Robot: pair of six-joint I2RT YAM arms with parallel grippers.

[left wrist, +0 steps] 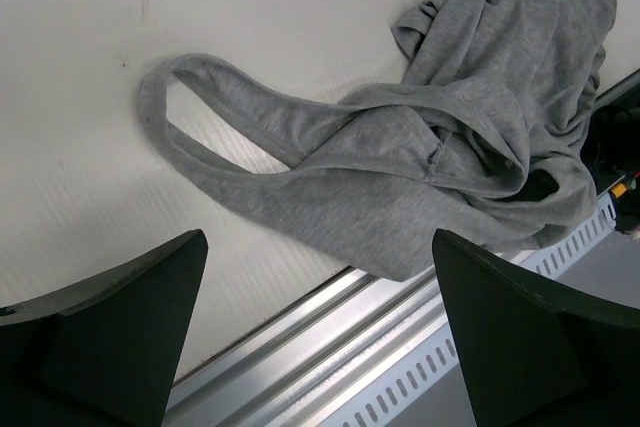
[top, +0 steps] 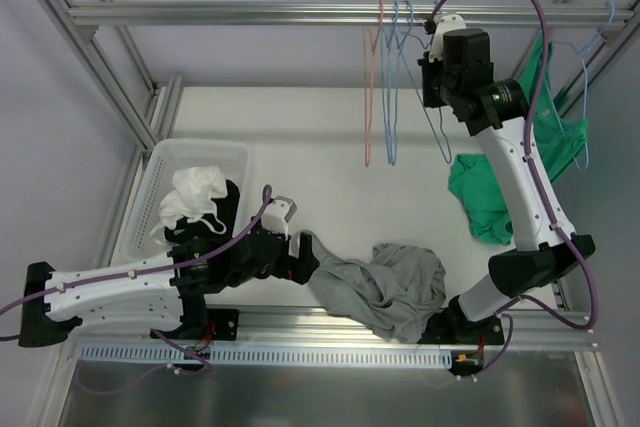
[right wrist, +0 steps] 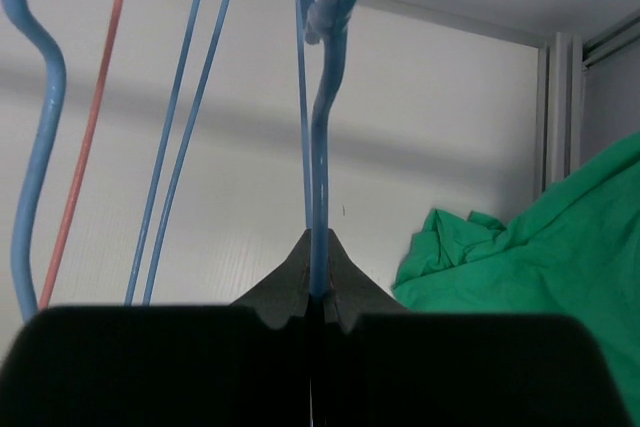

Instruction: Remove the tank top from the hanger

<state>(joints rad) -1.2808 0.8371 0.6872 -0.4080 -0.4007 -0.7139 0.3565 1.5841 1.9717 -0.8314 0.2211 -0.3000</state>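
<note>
The left gripper (top: pixel 305 258) sits low, fingers spread wide, holding nothing. Just right of it, the soft grey tank top (top: pixel 390 282) lies crumpled at the near edge of the table (top: pixel 300 147); a bump could push it off. Farther right, the right gripper (right wrist: pixel 318 247) pinches a thin blue wire hanger (right wrist: pixel 318 167); a tug might unhook it.

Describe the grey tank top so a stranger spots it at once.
At the table's near edge, between the arm bases, the tank top lies crumpled, a strap looped toward the left pincer. It alone is grey, unlike the green cloth and white cloth.
</note>
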